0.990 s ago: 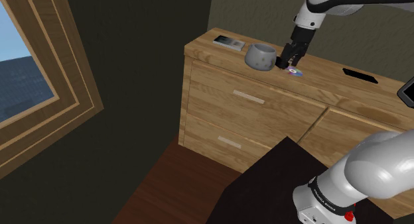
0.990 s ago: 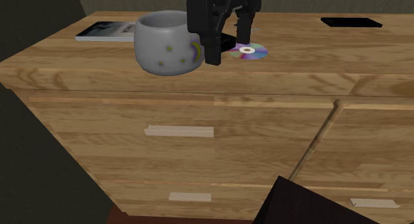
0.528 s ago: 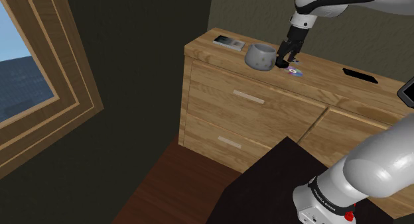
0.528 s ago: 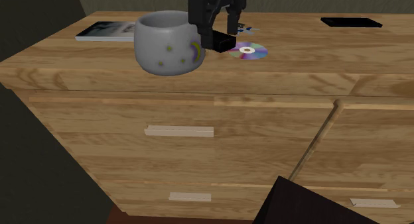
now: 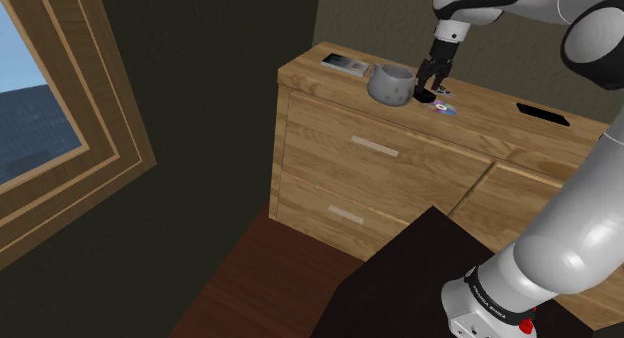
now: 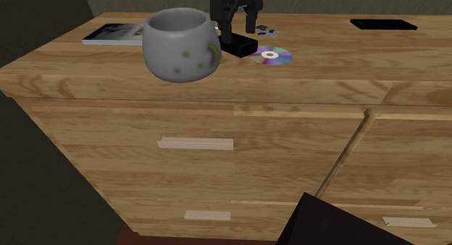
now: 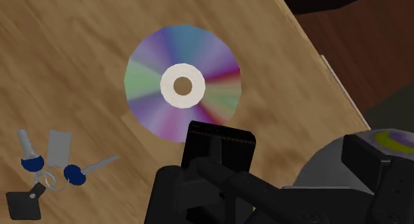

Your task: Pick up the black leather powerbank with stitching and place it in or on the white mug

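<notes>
powerbank (image 6: 240, 44): black, lying on the bench at the upper middle of the second exterior view, between mug and disc, at the disc's edge
gripper (image 6: 237, 33): just above the powerbank; jaws apart, clasping nothing
mug (image 6: 177, 51): pale grey, coloured spots, just left of the powerbank
disc (image 6: 270, 56): iridescent, flat
keys (image 7: 50, 166): blue-headed, near the disc, away from the mug
bench (image 6: 217, 88): wooden, drawers in front

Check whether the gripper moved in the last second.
Yes. In the second exterior view the gripper went up and slightly left: it was level with the disc, now it is beyond it.
</notes>
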